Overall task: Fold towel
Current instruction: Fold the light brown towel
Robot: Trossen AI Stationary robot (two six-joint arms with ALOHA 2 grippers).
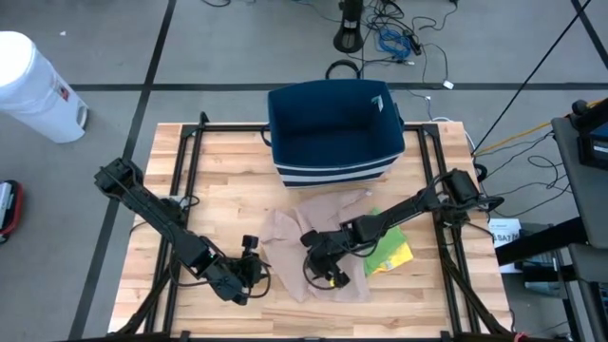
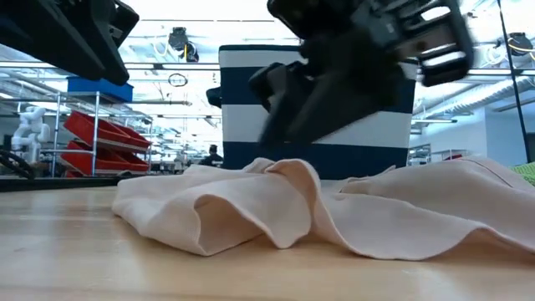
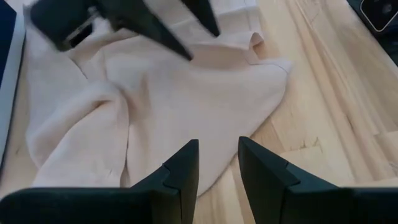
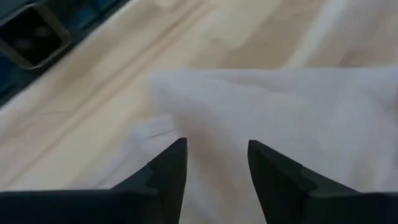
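The beige towel [image 1: 318, 237] lies rumpled on the wooden table [image 1: 228, 171] in front of the navy basket [image 1: 332, 128] — the right gripper [image 1: 323, 271] hovers over its near edge with fingers parted and empty, while the left gripper [image 1: 255, 269] sits just beside the cloth, likewise parted, gripping nothing.

The high view looks straight down on the whole surface [image 1: 228, 161] from well above. The low view sits at surface height, close to the towel [image 2: 251, 205], facing level toward the striped bin [image 2: 368, 138] and the room behind. Each wrist view looks down past its own fingers, very near the towel; the right one seems closest. All four share the towel.
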